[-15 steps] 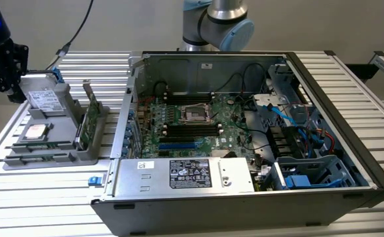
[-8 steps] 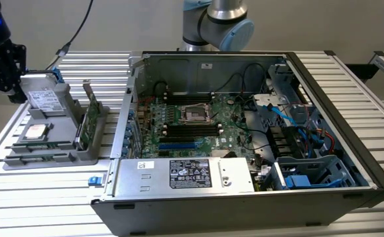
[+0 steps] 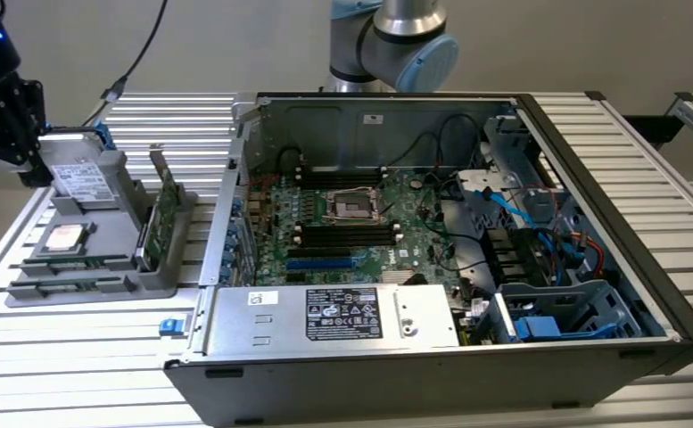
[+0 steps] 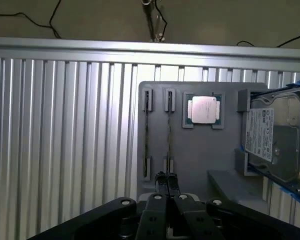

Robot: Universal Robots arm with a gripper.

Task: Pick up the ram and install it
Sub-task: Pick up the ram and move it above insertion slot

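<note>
hard drive (image 4: 275, 140) rises near the ram (image 4: 169, 135); room above the tray (image 4: 200, 155) is open.

An open computer case (image 3: 358, 120) sat on the slatted table (image 3: 72, 357), its motherboard (image 3: 346, 223) exposed and the power supply (image 3: 334, 314) at its near side. At the exterior view's left, a grey tray (image 3: 132, 281) held a hard drive (image 3: 85, 178), a processor (image 3: 63, 237), an expansion card (image 3: 168, 209) and the ram (image 3: 70, 265). The black gripper (image 3: 28, 165) hung over the tray's near end.
</note>
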